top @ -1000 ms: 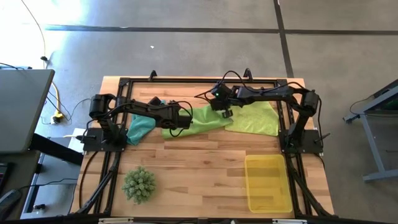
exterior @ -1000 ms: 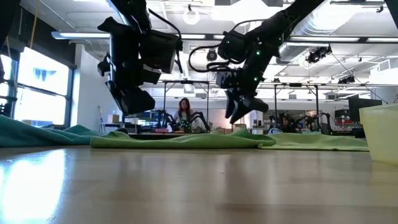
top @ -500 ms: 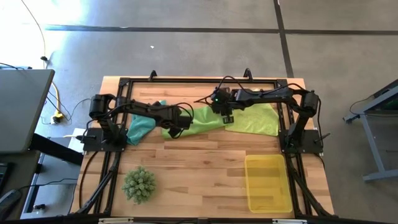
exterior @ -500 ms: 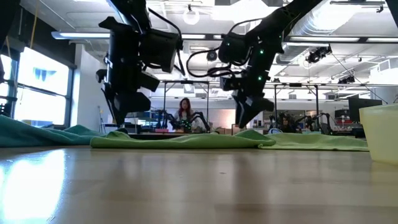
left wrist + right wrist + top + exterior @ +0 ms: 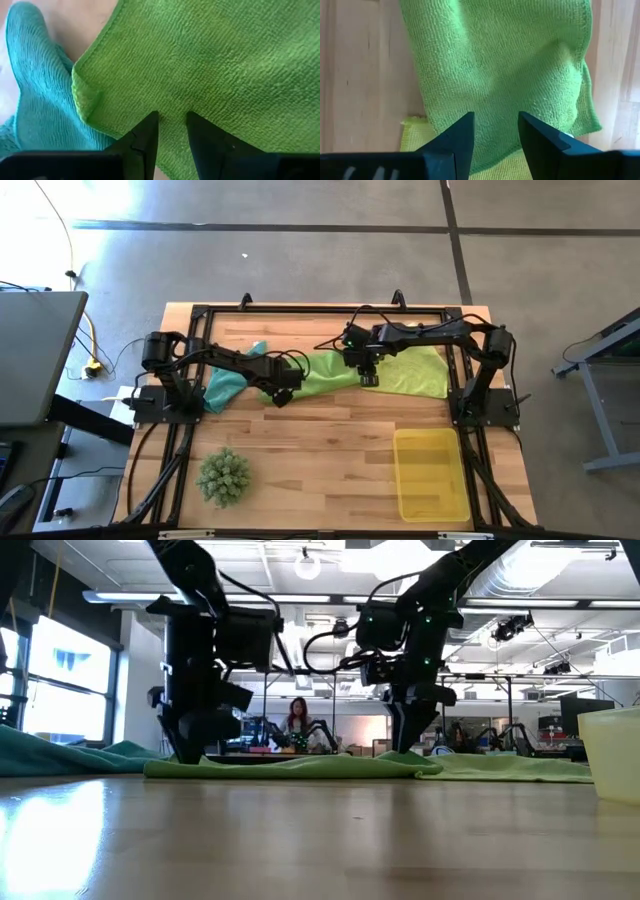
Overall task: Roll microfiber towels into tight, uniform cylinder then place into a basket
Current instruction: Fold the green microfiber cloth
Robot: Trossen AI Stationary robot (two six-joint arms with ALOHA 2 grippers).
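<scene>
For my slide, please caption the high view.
Both open grippers, left and right, are above the flat bright green microfiber towel.

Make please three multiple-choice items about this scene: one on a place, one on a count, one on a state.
1. Where is the yellow basket?
A. under the teal towel
B. near the table's front edge, on the right arm's side
C. between the two arms

2. How many towels lie on the table?
A. one
B. three
C. five

3. What is the state of the bright green towel?
A. lying loose and unrolled on the table
B. rolled into a tight cylinder
C. inside the basket

Answers:
1. B: the high view shows it there, apart from the towels.
2. B: teal towel, bright green towel and pale yellow-green towel are visible.
3. A: it lies spread, with the left tool and right tool open just above it.
</scene>
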